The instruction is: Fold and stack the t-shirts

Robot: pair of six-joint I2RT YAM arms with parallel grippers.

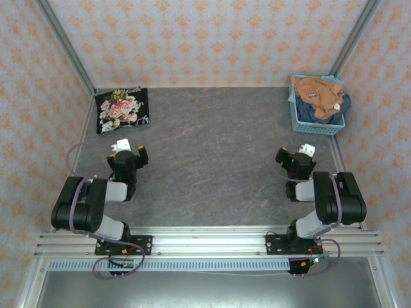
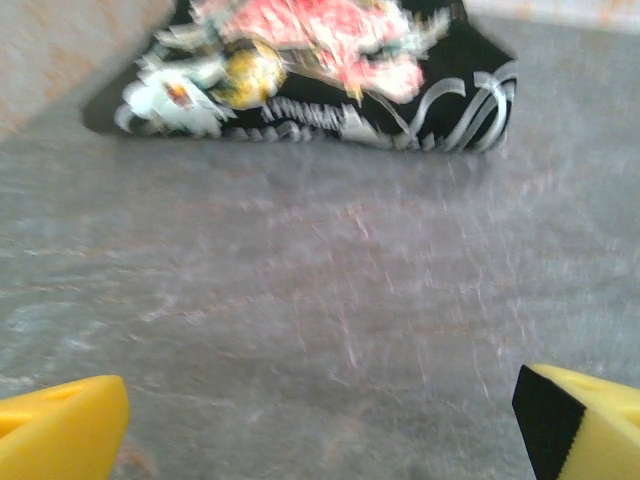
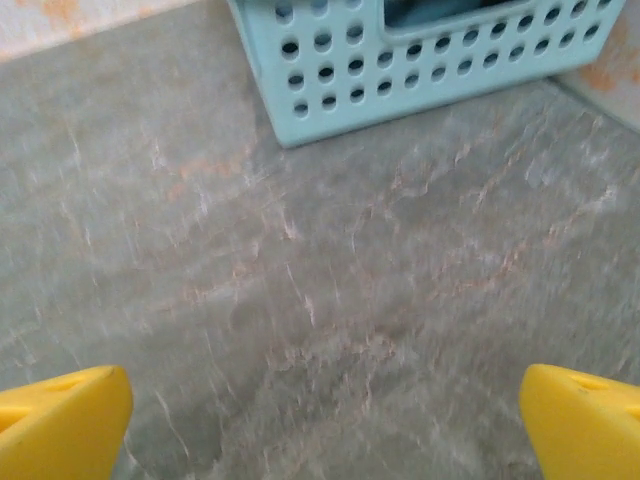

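left gripper [image 1: 131, 151] and right gripper [image 1: 295, 154] hang released. black rose-print tee [image 1: 122, 109] lies folded far left of the basket [image 1: 313, 126]; orange-tan tee [image 1: 318, 95] heaps inside it, mostly hiding a dark blue tee [image 1: 309, 113]

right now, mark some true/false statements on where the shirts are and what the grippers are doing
1. The black rose-print t-shirt lies folded on the table. True.
2. The orange-tan t-shirt is spread flat on the table. False: it sits bunched in the light blue basket.
3. The left gripper is clamped on the black rose-print t-shirt. False: it is open, empty and short of the shirt.
4. The right gripper is open over bare table. True.
5. The dark blue t-shirt is in the basket, partly under the orange-tan one. True.
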